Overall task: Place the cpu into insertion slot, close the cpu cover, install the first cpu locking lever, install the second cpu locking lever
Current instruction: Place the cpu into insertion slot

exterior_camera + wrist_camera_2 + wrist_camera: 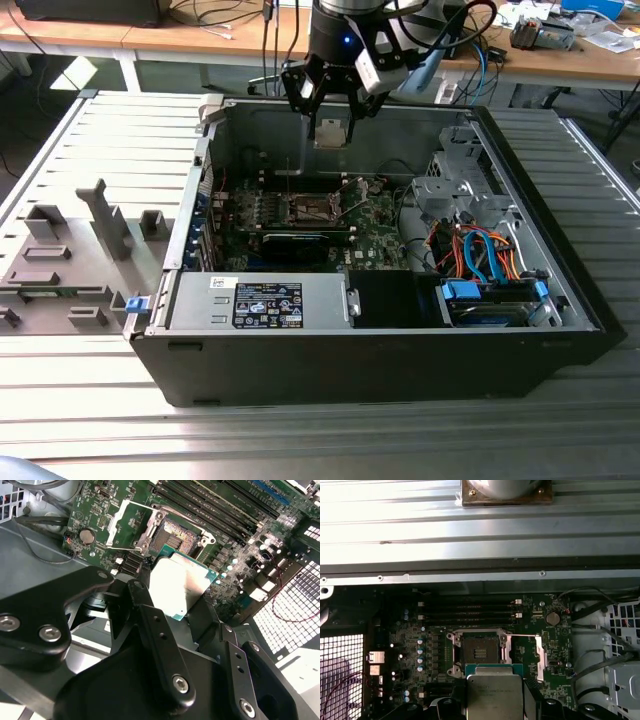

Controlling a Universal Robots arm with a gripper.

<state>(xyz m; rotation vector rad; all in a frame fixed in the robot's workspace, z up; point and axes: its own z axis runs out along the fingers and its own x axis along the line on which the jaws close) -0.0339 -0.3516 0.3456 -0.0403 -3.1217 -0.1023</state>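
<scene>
Holding cpu (180, 580) flat in clamped gripper (175, 593), high over bare slot (175, 536), with cover (117, 522) swung aside for clear drop-in.

one cpu (177, 582), one insertion slot (479, 652)

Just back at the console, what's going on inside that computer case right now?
The arm's black gripper is shut on the small flat square silvery-grey cpu, holding it up over the green motherboard inside the open black computer case. The square insertion slot, with its golden-brown contact field, is empty. Its thin grey metal cpu cover stands swung open beside it. The chip is not seated yet.
</scene>
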